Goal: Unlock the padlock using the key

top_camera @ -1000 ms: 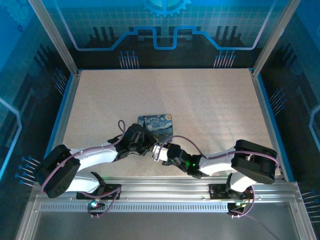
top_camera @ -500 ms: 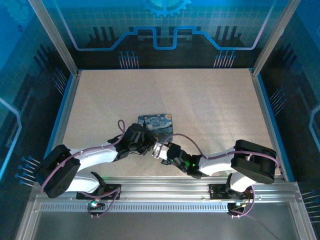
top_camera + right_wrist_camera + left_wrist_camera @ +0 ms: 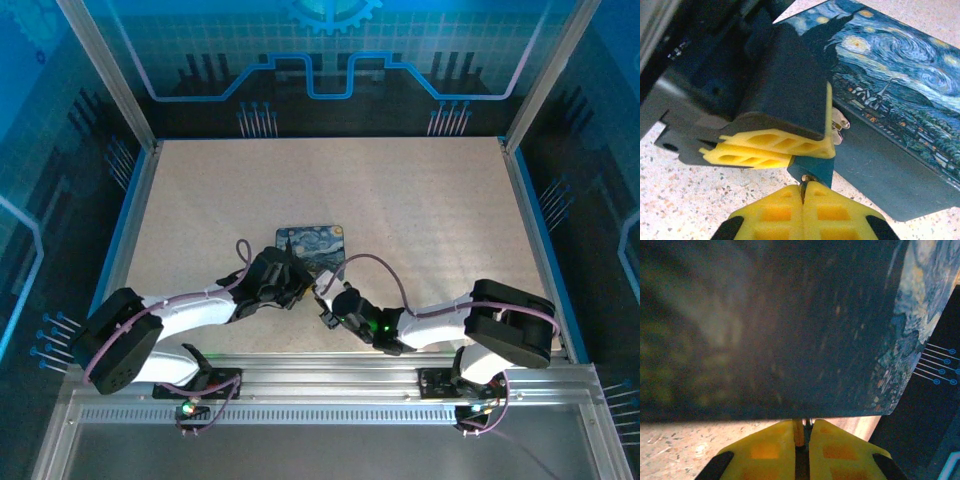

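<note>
The tiny bluish padlock [image 3: 813,168] hangs by its silvery shackle [image 3: 839,127] from the side of the dark-blue starry-night tin [image 3: 900,80]. My left gripper [image 3: 803,426] is shut on the padlock, its yellow fingers [image 3: 775,144] clamping the body from the left. The thin dark key [image 3: 805,179] sticks out of my right gripper [image 3: 803,187], which is shut on it. The key's tip sits at the padlock's lower face. From above, both grippers [image 3: 297,290] [image 3: 322,303] meet at the tin's near edge [image 3: 312,250].
The tin's dark side wall [image 3: 765,325] stands right in front of the left wrist camera. Speckled beige tabletop [image 3: 400,200] stretches beyond the tin, bounded by blue rails and aluminium posts. A purple cable [image 3: 375,265] arcs over the right forearm.
The right wrist has rolled and its gripper has edged toward the tin, with the cable loop rising higher. The left arm has stayed put.
</note>
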{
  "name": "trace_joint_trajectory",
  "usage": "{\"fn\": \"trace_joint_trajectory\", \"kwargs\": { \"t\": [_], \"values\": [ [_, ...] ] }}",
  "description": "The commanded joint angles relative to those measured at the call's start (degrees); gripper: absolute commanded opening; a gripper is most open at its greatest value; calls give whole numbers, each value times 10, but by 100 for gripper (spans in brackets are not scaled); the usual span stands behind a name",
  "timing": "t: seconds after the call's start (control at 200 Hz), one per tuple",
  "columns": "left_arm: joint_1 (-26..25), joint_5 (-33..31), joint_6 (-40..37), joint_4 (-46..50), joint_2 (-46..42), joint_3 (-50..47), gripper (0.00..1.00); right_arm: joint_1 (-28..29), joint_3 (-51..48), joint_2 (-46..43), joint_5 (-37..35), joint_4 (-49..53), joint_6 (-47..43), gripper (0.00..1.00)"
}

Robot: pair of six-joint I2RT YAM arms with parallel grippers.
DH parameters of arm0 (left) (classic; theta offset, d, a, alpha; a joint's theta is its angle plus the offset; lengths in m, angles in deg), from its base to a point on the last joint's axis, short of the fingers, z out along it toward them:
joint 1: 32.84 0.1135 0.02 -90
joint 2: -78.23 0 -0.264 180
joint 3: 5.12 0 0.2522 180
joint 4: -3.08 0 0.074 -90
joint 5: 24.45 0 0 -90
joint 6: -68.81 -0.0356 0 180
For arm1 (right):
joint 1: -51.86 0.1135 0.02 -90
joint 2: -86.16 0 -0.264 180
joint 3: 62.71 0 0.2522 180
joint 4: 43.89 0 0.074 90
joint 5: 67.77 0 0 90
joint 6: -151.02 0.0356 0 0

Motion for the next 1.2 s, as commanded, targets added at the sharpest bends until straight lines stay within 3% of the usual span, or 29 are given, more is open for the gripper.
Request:
{"fn": "trace_joint_trajectory", "kwargs": {
  "t": [0.0, 0.655, 0.92, 1.196],
  "values": [
    [-13, 32, 2, -40, 7, 1, 0, -12, 11, -17, 22, -23, 121, 0],
    [-17, 31, -4, -36, 18, 10, 0, -30, 2, -18, 53, -3, 217, 0],
    [-17, 28, -19, -19, 13, 14, 17, -40, -13, -17, 74, -1, 277, 0],
    [-17, 23, -45, 17, -9, 14, 28, -58, -33, -18, 101, -14, 328, 0]
  ]
}}
